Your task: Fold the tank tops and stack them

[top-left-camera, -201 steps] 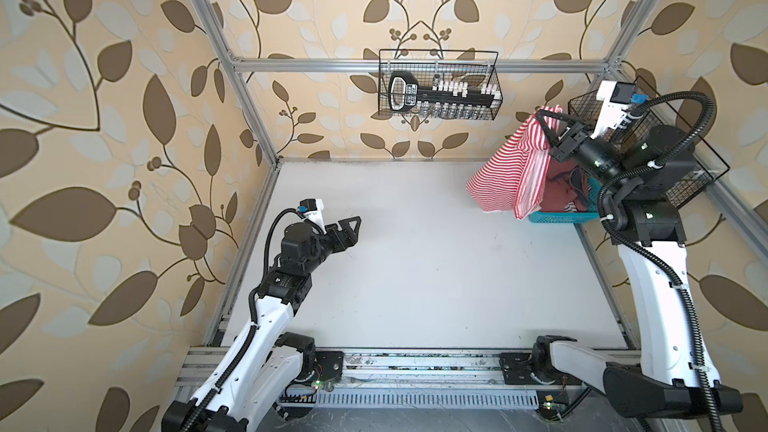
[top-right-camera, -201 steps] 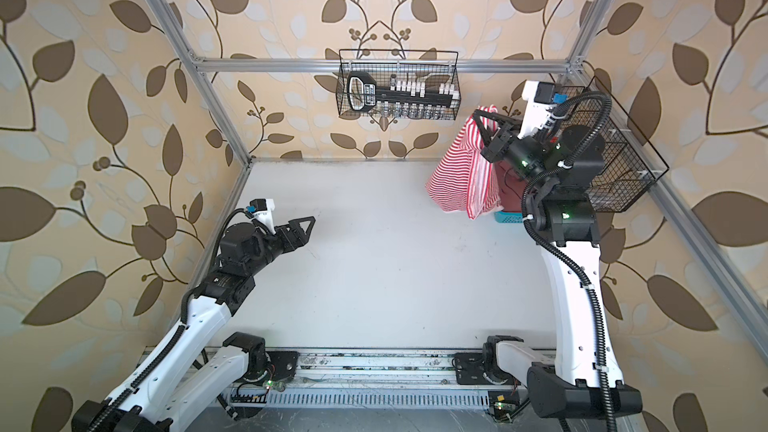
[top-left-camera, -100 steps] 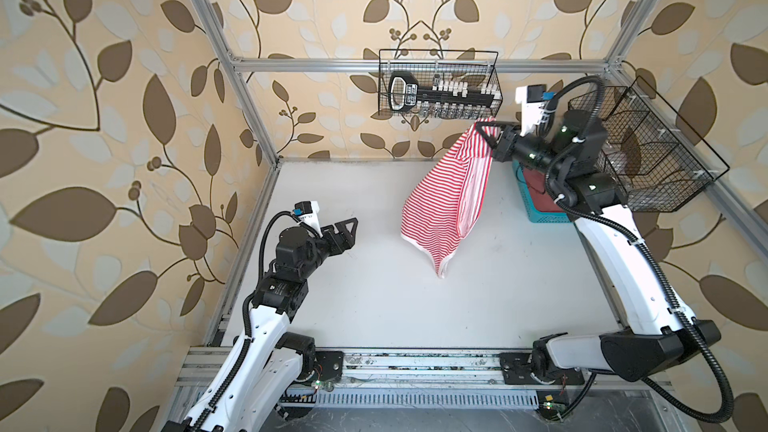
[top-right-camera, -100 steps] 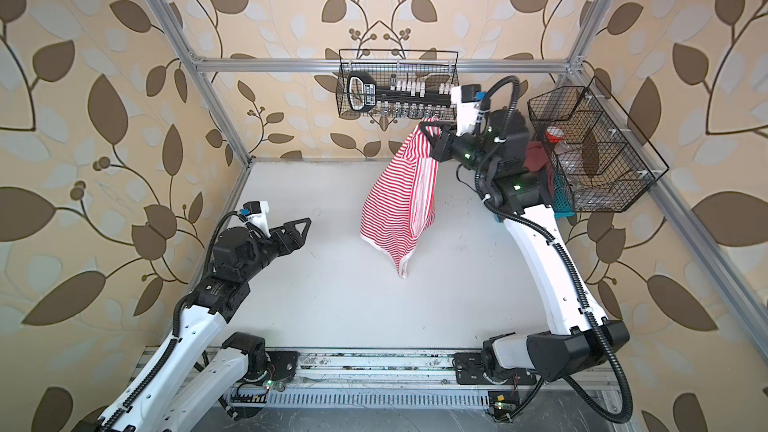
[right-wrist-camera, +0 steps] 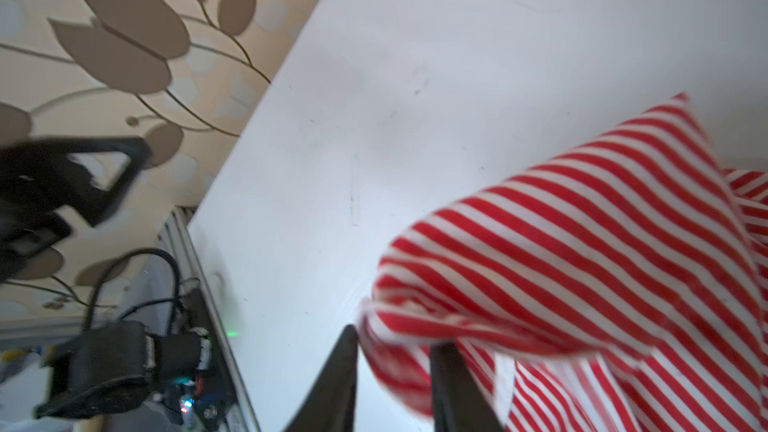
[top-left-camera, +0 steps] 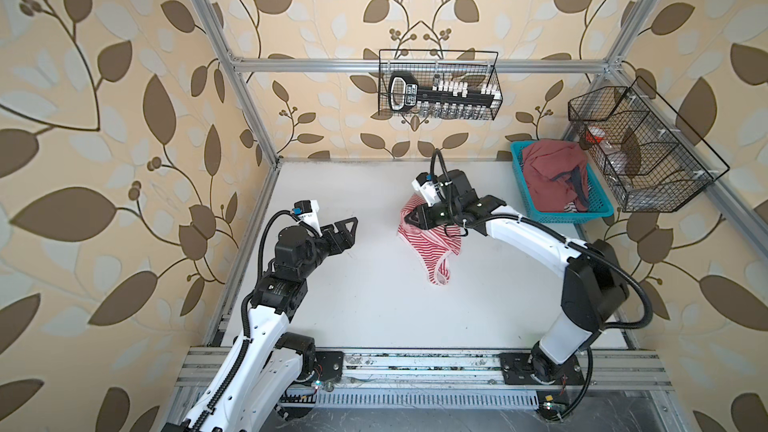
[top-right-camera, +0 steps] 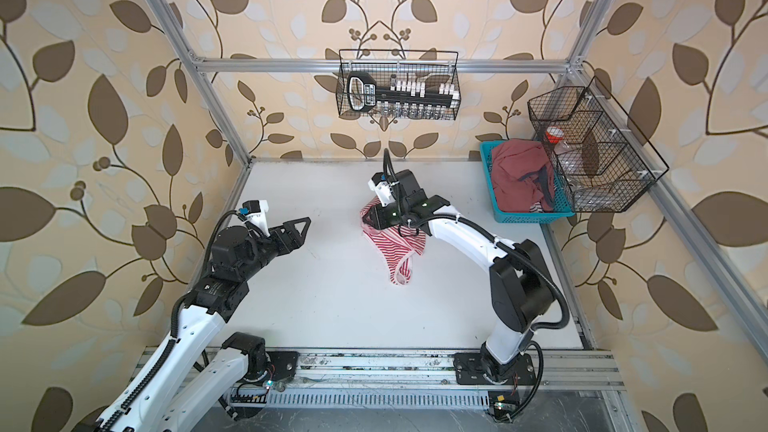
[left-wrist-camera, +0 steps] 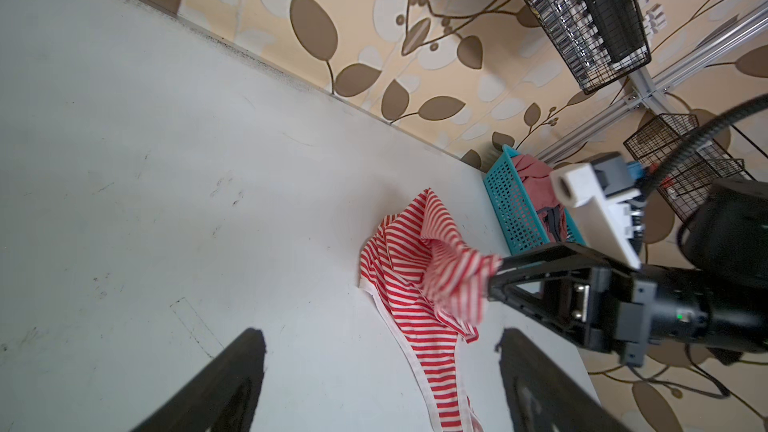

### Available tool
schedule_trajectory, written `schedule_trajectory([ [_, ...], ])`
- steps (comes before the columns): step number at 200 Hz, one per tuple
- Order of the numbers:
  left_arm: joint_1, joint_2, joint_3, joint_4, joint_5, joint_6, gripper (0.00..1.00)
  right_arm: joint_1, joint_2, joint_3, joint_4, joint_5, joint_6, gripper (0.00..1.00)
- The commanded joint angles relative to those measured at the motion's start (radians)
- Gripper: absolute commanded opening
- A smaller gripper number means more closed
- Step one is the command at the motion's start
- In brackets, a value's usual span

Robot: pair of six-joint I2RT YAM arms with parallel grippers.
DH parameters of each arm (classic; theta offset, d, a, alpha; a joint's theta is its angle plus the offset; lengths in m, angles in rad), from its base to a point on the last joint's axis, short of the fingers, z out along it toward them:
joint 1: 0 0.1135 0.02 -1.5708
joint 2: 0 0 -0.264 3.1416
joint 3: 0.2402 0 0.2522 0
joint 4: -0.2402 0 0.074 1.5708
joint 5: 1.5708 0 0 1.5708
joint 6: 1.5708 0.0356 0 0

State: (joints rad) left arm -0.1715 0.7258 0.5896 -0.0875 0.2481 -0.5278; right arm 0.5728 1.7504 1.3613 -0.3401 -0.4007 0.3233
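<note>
The striped tank top (top-left-camera: 428, 243) lies crumpled on the bench (top-left-camera: 353, 305), one end seemingly lifted; the dusty red top (top-left-camera: 552, 176) sits bunched in a basket (top-left-camera: 524, 184).

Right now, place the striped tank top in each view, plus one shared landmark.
Top view: striped tank top crumpled on the table, left of teal basket.
Top view: striped tank top left of basket.
Left wrist: striped tank top before the basket.
Right wrist: striped tank top close up; basket absent.
Landmark: teal basket.
</note>
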Motion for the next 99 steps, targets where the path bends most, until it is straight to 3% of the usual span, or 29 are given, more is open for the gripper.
schedule_trajectory([
  [1,-0.015,0.023,0.042,0.008,0.06,0.001,0.89,-0.005,-0.012,0.086,-0.052,-0.017,-0.055,0.48],
  [20,-0.029,0.055,0.044,0.008,0.075,-0.001,0.89,-0.019,-0.073,0.053,-0.056,0.02,-0.071,0.57],
  [46,-0.069,0.134,0.058,-0.016,0.085,-0.01,0.88,-0.075,-0.19,-0.075,-0.05,0.058,-0.06,0.58],
  [99,-0.223,0.335,0.063,-0.031,0.059,-0.042,0.85,-0.186,-0.422,-0.476,-0.026,0.16,0.006,0.42],
])
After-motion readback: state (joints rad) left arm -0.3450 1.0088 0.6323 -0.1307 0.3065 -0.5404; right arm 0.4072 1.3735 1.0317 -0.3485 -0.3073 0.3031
